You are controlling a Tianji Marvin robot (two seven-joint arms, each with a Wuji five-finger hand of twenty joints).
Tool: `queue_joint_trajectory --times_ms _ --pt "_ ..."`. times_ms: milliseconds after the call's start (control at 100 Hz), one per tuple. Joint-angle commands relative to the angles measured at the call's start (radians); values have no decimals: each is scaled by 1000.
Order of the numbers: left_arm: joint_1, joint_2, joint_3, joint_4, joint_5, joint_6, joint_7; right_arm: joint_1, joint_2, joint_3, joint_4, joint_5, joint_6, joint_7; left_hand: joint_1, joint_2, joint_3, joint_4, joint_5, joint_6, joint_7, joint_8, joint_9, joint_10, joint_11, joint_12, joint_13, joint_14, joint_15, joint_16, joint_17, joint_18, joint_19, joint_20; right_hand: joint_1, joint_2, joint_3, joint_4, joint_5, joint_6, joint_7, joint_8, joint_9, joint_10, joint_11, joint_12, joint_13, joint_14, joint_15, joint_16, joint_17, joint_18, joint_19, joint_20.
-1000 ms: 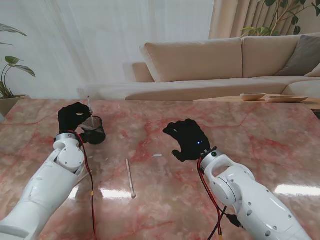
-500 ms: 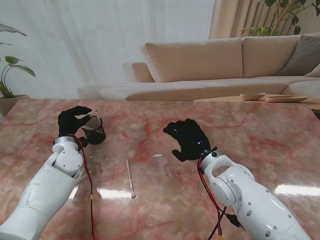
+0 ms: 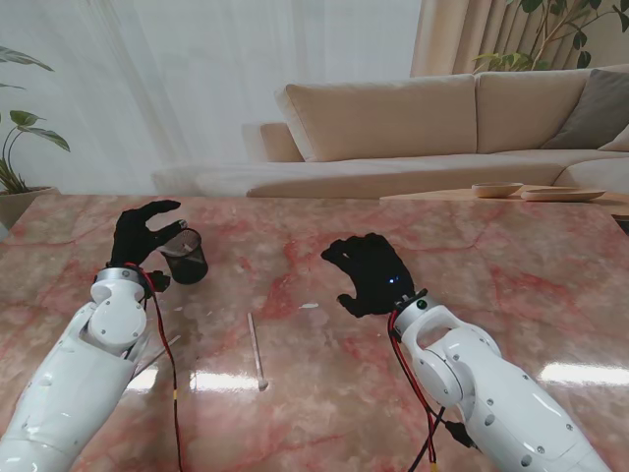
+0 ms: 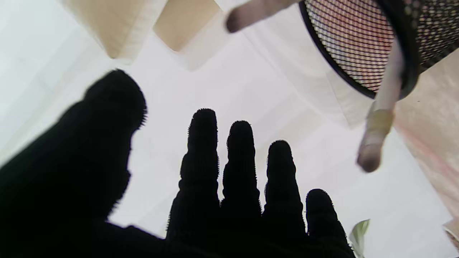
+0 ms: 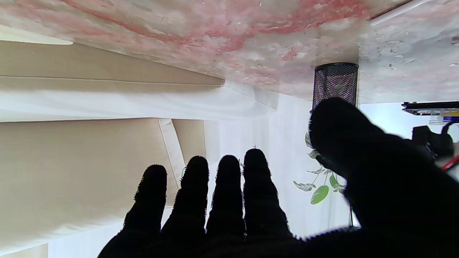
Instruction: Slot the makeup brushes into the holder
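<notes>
while left hand [image 3: 141, 232] spreads empty, brush [image 4: 380, 118] leans in holder [image 3: 185, 256]

Pink-veined marble table [image 3: 511, 265] w/ glossy top, light glare patches on the side nearer to me. Beyond its far edge: beige sofa [image 3: 393, 128] w/ big back cushions, grey cushion [image 3: 595, 108] at its right end. Sheer white curtains [image 3: 197, 79] behind, tan drape [image 3: 462, 34] further right. Leafy plant [image 3: 20, 138] in a pot at far left, another plant [image 3: 570, 29] top right corner. Low wooden side table [image 3: 590, 202] on the right carries two shallow dishes [image 3: 496, 189], side by side.
</notes>
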Motion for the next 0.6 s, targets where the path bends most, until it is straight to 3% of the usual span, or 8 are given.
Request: queue_joint_trajectory --times_ms 0,250,380,510,590 --pt "25 17 -11 -44 9 4 -21 -8 -3 -2 1 5 9 6 -38 32 -54 23 -47 13 -43 -11 -60 -12 -24 -21 -56 -57 -48 -31 -12 -50 -54 13 -39 3 -21 19 13 2 6 4 12 6 -15 -16 27 10 -15 -26 4 -2 -26 10" --pt "155 61 -69 -272 46 17 -167 -32 -13 -12 -14 24 70 -19 -49 97 -178 44 -114 41 -111 -39 -164 -5 -55 -37 -117 -67 -94 -77 3 -67 -93 -25 -53 42 -203 13 57 -6 32 6 92 8 -18 -20 111 22 -29 -23 47 13 -3 20" --pt "227 78 -88 -366 46 6 -237 -51 -22 -38 -28 47 150 -31 -38 124 -226 58 -128 48 -133 -50 -199 -2 -60 -41 -129 -60 -101 -91 11 -71 13 32 -65 65 -344 37 114 -8 97 39 179 20 1 0 190 36 -19 -10 99 32 54 49" --pt "297 91 -101 -445 41 -9 -291 -64 -33 -68 -36 76 214 -54 -42 153 -272 65 -143 57 -151 -59 -223 0 -71 -48 -135 -57 -107 -103 20 -60 32 -22 -99 20 -374 56 178 -17 146 73 264 25 16 18 290 51 -14 -6 162 50 115 69" --pt "336 99 -110 -490 35 -19 -329 -71 -37 -87 -44 79 252 -62 -40 180 -314 73 -156 65 -168 -68 -244 3 -77 -52 -144 -56 -115 -113 21 -70 35 -74 -162 -40 -303 58 216 -23 167 98 323 29 19 31 355 68 -22 1 196 70 172 79"
